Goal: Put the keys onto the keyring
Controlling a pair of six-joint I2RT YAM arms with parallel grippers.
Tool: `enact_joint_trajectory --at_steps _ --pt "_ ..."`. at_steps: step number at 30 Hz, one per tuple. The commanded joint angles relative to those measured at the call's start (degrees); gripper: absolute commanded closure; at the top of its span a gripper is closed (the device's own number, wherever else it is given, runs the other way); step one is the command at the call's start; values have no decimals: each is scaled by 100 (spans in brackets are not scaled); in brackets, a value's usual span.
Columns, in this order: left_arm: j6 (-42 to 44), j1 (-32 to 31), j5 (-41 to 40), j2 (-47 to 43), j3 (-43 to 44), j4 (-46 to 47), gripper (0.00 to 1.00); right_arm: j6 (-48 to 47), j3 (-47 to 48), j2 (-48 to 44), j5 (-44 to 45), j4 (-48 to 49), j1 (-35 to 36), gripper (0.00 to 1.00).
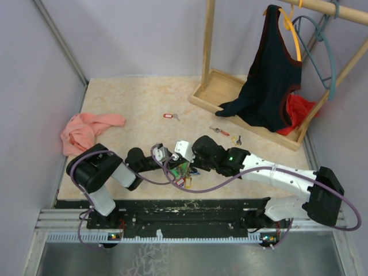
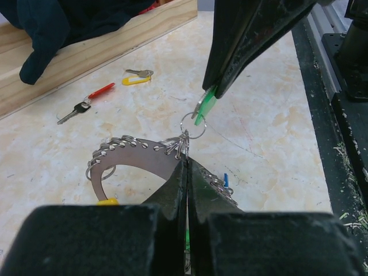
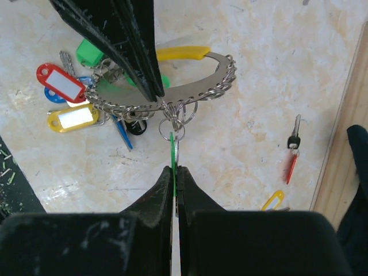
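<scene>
The keyring (image 2: 138,155) is a flat silvery crescent hung with small rings, and my left gripper (image 2: 187,161) is shut on its edge. In the right wrist view the keyring (image 3: 192,86) carries red, yellow, green and blue tags (image 3: 57,80). My right gripper (image 3: 175,168) is shut on a green-tagged key (image 3: 172,150), whose small split ring (image 2: 192,125) touches the keyring's rings. Loose keys lie on the table: a red-tagged one (image 1: 168,116), a red-and-black one (image 2: 86,102) and a yellow-tagged one (image 2: 137,78). Both grippers meet near the table's front (image 1: 184,167).
A pink cloth (image 1: 86,131) lies at the left. A wooden rack base (image 1: 221,86) stands at the back right with a dark garment (image 1: 270,80) hanging over it and a teal hanger (image 1: 325,52) on the rail. Black rails run along the near edge.
</scene>
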Motion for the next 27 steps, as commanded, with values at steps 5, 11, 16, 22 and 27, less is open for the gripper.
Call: enact_joint_trajectory --at_steps 5,11,16,22,27 --pt "87 30 162 -59 -144 1550 84 -712 864 -1 36 -10 -59 100" --pt "47 30 313 -116 -1 1555 70 -853 1112 108 -88 -127 -21 100" --pt "25 30 245 -127 106 1550 63 -899 1117 156 -175 -147 -10 100" --pt "-22 30 173 -73 327 1550 63 -902 1116 203 -227 -160 -3 100" --pt "-134 30 299 23 485 1550 66 -896 1133 232 -264 -130 3 100"
